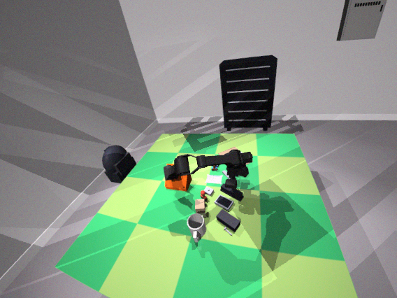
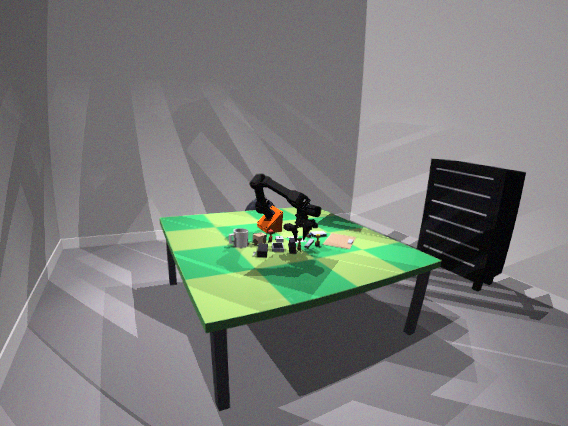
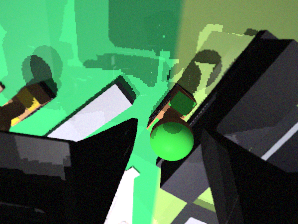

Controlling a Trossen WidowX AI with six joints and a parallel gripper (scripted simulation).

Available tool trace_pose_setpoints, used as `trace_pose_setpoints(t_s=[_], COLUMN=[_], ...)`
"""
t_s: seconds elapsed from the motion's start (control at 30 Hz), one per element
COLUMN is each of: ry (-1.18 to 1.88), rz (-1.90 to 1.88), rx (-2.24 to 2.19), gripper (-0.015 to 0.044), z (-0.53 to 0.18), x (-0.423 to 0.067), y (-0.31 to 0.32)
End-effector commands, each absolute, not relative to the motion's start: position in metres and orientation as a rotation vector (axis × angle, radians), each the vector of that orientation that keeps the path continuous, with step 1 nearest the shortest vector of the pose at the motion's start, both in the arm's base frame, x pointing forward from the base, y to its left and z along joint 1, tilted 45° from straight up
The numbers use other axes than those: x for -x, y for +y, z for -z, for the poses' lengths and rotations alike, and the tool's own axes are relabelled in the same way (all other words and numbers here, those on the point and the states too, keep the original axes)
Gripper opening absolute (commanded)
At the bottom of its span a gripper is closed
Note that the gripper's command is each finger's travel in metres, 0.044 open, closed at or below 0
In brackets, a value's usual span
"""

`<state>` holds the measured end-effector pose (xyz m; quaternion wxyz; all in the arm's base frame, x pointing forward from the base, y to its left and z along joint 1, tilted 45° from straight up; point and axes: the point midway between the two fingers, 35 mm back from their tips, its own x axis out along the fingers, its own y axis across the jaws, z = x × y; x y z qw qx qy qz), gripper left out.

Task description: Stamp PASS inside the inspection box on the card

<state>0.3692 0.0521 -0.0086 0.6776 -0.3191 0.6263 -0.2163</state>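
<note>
My gripper (image 1: 231,185) (image 2: 300,238) (image 3: 169,129) is open and pointed down. Its fingertips stand on either side of a stamp with a green ball knob (image 2: 299,243) (image 3: 171,142), without gripping it. A stamp with a yellow knob (image 2: 317,238) stands nearby; its base shows in the wrist view. A red-knobbed stamp (image 1: 203,193) (image 2: 270,233) stands near the wooden block. No PASS lettering is legible. The ink pad (image 1: 224,202) (image 2: 278,246) is a dark surface in a pale frame. The white card (image 1: 214,179) (image 3: 122,201) lies on the arm's side of the gripper; its box is unreadable.
A long black block (image 1: 236,194) (image 3: 225,92) stands close beside the green-knobbed stamp. A pale bar (image 1: 226,173) (image 3: 94,111) lies on its other side. A dark block (image 1: 228,220), a wooden block (image 1: 200,205), a mug (image 1: 196,223) and a tan board (image 2: 339,242) are also on the table.
</note>
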Motion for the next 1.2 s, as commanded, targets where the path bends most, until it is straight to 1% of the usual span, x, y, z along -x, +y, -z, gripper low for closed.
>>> trace_pose_setpoints(t_s=[0.0, 0.33, 1.17], ry=[1.407, 1.406, 1.406], rz=[0.484, 0.486, 0.486], rx=[0.725, 0.726, 0.726], gripper=[0.0212, 0.0212, 0.0212], z=[0.012, 0.022, 0.022], x=[-0.37, -0.371, -0.371], y=[0.048, 0.037, 0.037])
